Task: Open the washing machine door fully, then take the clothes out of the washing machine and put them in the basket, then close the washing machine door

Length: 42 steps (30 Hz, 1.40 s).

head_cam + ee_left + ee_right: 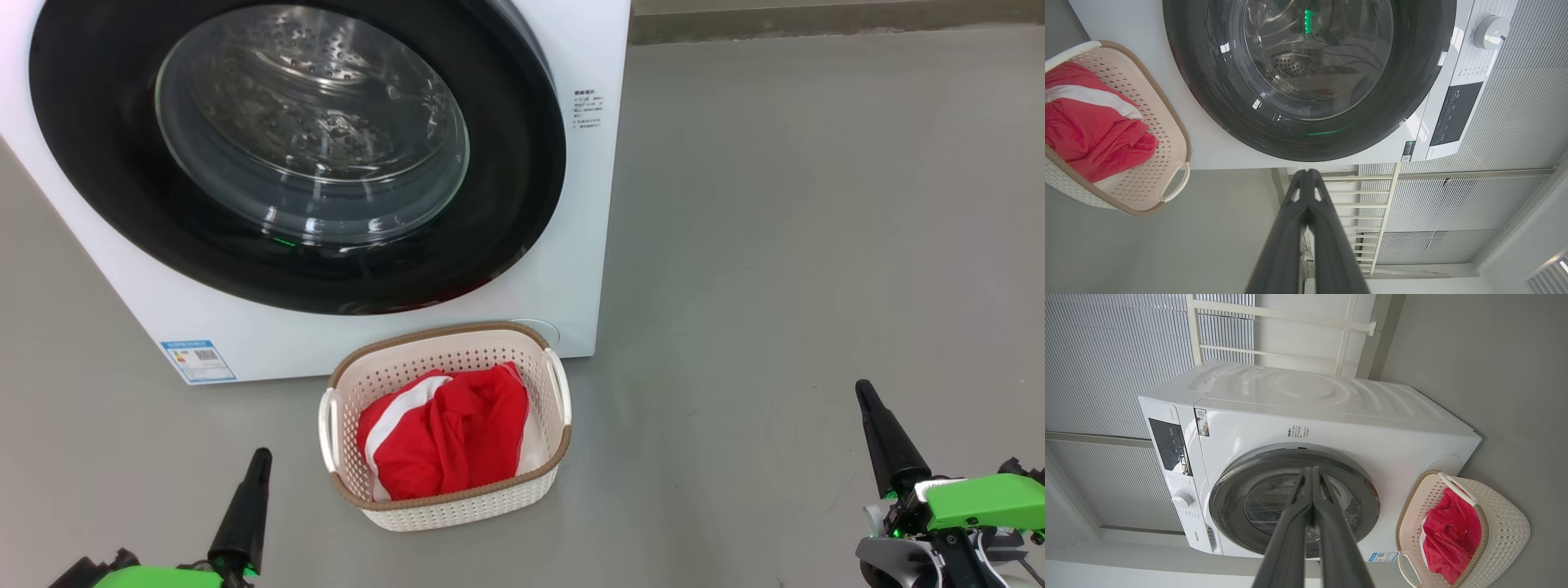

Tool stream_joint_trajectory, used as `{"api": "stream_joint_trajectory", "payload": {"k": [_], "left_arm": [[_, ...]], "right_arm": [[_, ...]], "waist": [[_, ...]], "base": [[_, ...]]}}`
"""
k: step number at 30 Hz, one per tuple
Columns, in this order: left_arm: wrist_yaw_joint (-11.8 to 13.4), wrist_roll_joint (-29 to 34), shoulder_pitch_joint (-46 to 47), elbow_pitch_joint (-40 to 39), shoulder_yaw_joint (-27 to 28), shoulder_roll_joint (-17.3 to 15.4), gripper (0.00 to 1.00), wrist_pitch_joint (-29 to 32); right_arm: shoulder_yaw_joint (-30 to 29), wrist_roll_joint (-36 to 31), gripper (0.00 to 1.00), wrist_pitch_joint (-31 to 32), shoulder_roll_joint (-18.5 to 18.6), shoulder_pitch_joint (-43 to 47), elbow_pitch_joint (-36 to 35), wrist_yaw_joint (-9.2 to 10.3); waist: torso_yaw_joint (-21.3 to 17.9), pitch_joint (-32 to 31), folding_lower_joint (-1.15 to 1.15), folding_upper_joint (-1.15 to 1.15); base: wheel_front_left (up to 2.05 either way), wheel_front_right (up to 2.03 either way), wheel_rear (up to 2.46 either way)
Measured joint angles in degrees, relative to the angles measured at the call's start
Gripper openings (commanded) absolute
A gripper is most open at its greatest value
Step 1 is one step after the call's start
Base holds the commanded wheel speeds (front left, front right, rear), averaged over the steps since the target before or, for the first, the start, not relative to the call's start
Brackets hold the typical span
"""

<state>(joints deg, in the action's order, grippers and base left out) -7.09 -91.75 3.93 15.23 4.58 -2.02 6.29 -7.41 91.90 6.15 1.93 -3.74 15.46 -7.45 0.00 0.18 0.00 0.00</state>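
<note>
Since the washing machine door (298,155) lies flat against the washing machine (575,278) in the head view, and the clothes (449,433) fill the basket (441,333) on the floor (816,245) just before it, the closing step looks done. The next move, I judge, calls only for checking the latch. The left jaws and the right jaws hang low at the corners, well apart from the door.

The left wrist view shows the left jaws pressed together, holding nothing. It adds the control panel (1455,112) and dial (1491,32), past the head view's top edge, and bare drum through the window.

The right wrist view shows the right jaws pressed together too, and the machine's top (1298,388).
</note>
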Motion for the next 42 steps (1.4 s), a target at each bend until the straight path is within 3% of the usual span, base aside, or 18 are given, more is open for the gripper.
{"api": "stream_joint_trajectory", "payload": {"k": [42], "left_arm": [[0.0,0.0,0.0,0.0,0.0,0.0,0.00,0.0]], "right_arm": [[0.0,0.1,0.00,0.0,0.0,0.0,0.0,0.00]], "waist": [[0.0,0.0,0.00,0.00]], "base": [[0.00,0.00,0.00]]}}
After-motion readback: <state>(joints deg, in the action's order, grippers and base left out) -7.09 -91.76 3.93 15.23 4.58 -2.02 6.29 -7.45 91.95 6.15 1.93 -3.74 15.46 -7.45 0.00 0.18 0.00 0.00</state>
